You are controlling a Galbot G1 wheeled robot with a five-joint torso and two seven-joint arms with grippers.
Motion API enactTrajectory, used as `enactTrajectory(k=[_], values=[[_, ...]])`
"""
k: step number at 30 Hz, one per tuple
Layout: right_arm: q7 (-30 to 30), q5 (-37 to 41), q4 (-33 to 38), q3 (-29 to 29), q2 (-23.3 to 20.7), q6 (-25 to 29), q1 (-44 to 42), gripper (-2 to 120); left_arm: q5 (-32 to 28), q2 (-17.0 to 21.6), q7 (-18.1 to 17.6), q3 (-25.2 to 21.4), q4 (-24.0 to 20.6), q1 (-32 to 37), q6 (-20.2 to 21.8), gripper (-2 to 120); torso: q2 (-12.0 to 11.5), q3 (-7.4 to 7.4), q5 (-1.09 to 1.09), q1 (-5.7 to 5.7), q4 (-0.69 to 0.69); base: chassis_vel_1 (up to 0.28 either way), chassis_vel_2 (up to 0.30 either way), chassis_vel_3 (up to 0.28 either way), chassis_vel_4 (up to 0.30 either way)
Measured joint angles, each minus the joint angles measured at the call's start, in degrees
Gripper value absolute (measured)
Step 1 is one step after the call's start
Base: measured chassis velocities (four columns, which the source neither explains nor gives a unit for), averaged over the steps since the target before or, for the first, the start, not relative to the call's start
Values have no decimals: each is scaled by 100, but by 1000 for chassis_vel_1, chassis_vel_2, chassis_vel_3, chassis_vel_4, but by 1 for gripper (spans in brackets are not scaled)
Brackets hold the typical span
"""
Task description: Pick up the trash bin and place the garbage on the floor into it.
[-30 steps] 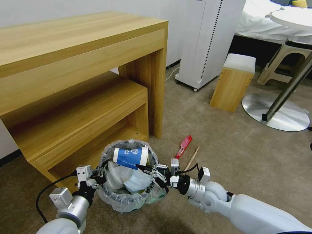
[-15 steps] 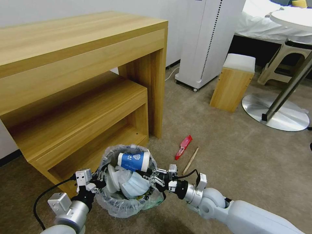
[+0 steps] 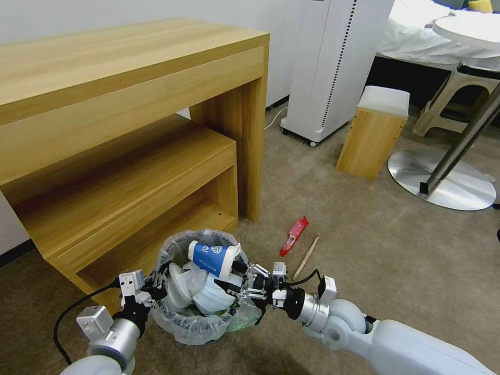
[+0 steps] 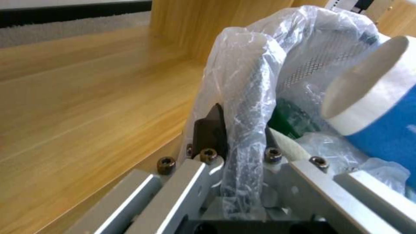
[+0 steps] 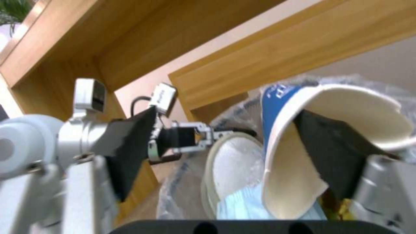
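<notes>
While my left gripper clamps the small black plastic-lined trash bin's rim, my right gripper, spread wide, straddles the blue-white paper cup.

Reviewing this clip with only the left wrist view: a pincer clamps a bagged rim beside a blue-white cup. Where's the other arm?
Observer: In the head view the right pincer is open over the trash bin, at the blue-white cup lying on top. The right wrist view shows one finger inside the cup.
Operator: Any garbage outside the bin?
Observer: Yes. A red wrapper and a wooden stick lie on the carpet on the bin's right.
</notes>
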Motion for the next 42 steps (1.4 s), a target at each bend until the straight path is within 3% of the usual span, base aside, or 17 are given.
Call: enactTrajectory(k=[2, 15, 42], values=[[-1, -1, 67, 34, -36, 1, -9, 93, -5, 0, 0, -28, 55, -20, -8, 2, 0, 0, 0, 0, 0, 0, 0, 0, 0], [-81, -68, 136, 330, -216, 9, -119, 88, -89, 84, -39, -130, 201, -74, -21, 2, 0, 0, 1, 0, 0, 0, 0, 0, 0], [243, -123, -260, 298, 224, -140, 32, 72, -71, 172, 23, -2, -419, 218, -48, 2, 0, 0, 1, 0, 0, 0, 0, 0, 0]])
